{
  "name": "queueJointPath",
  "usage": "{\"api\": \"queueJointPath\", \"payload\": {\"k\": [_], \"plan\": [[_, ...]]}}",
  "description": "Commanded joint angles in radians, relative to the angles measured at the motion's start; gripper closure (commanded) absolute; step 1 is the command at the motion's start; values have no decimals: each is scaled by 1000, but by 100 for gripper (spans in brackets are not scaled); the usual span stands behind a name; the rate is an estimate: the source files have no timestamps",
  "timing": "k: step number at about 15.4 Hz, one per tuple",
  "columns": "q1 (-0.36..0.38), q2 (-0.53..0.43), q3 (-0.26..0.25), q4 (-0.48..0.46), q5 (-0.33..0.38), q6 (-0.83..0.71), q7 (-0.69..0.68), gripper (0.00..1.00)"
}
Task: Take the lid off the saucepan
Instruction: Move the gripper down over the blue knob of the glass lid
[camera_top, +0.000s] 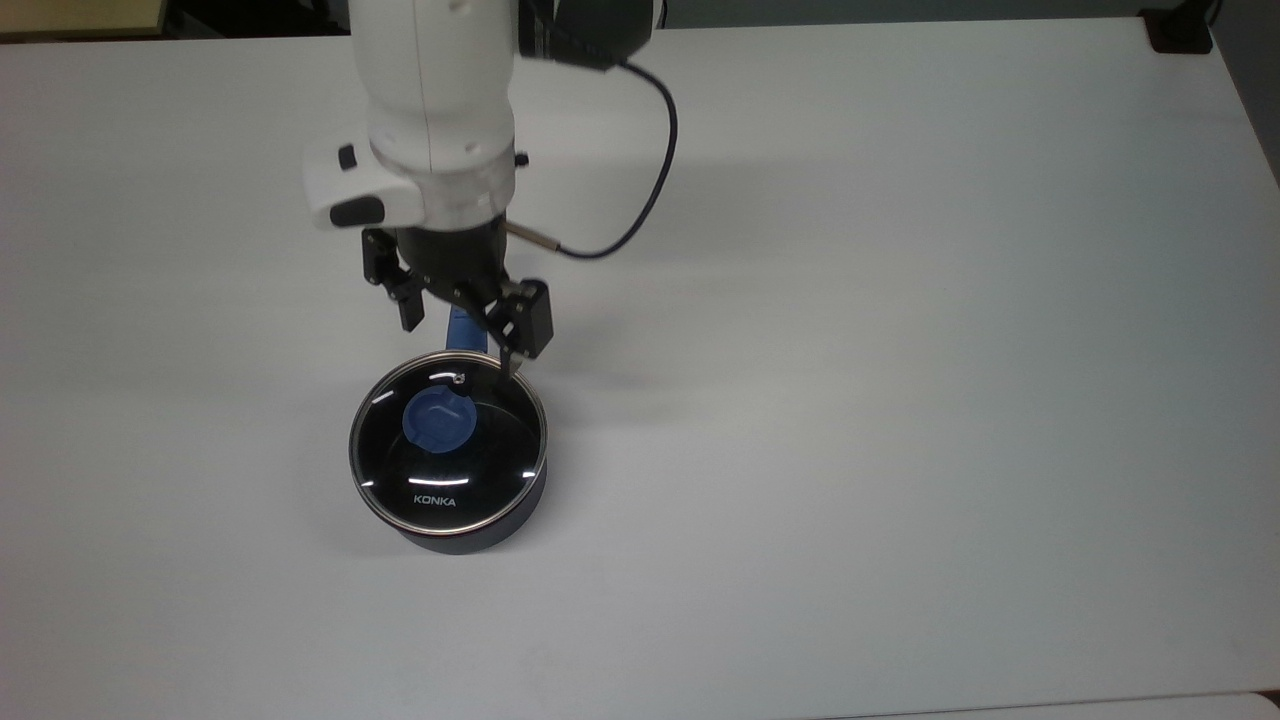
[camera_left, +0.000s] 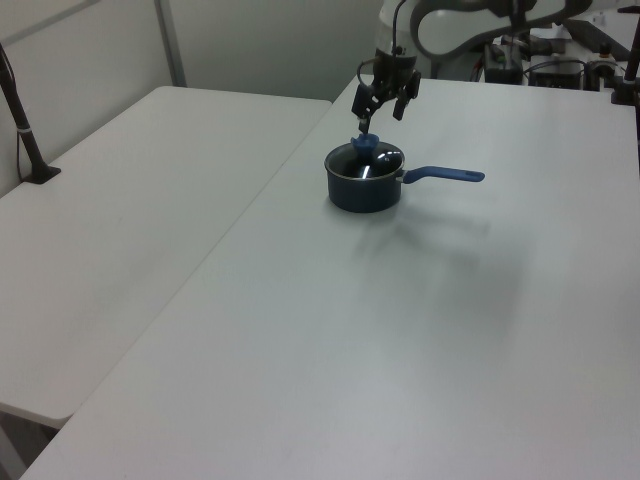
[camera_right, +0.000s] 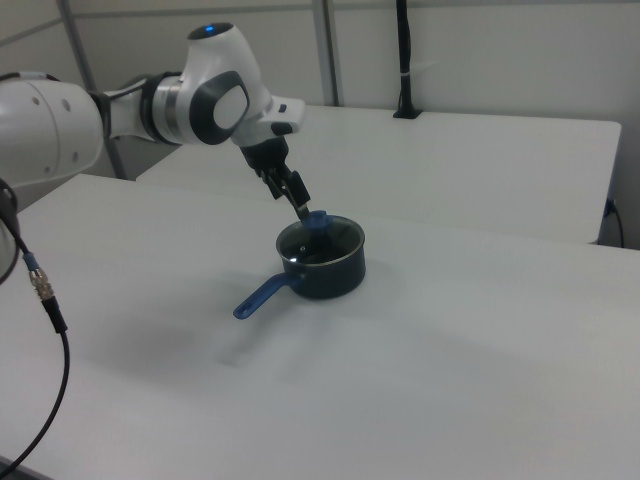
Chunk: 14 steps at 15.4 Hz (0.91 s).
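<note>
A plain white counter (camera_top: 900, 400) is seen under everything, and in the left view a second white table (camera_left: 130, 220) is joined to it at the frame's left. One saucepan (camera_top: 470, 535) is placed left of centre in the top view, with one lid (camera_top: 448, 452) closed on it. The long axis of the saucepan is given by its blue handle (camera_left: 445, 176), which is pointed toward the upper edge of the top view, toward the left view's right, and toward the lower left of the right view. In the top view most of this handle is hidden behind the arm. One gripper (camera_top: 460, 345) is held above the far rim of the lid, beside the blue knob (camera_top: 436, 421). The jaws are spread wide and nothing is held between them.
</note>
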Motion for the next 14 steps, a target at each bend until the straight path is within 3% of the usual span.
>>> {"api": "queueJointPath", "payload": {"k": [1, 7, 14], "plan": [[10, 63, -18, 67, -89, 10, 105, 0], [10, 115, -67, 101, -96, 15, 99, 0], [30, 175, -69, 101, -129, 52, 107, 0]]}}
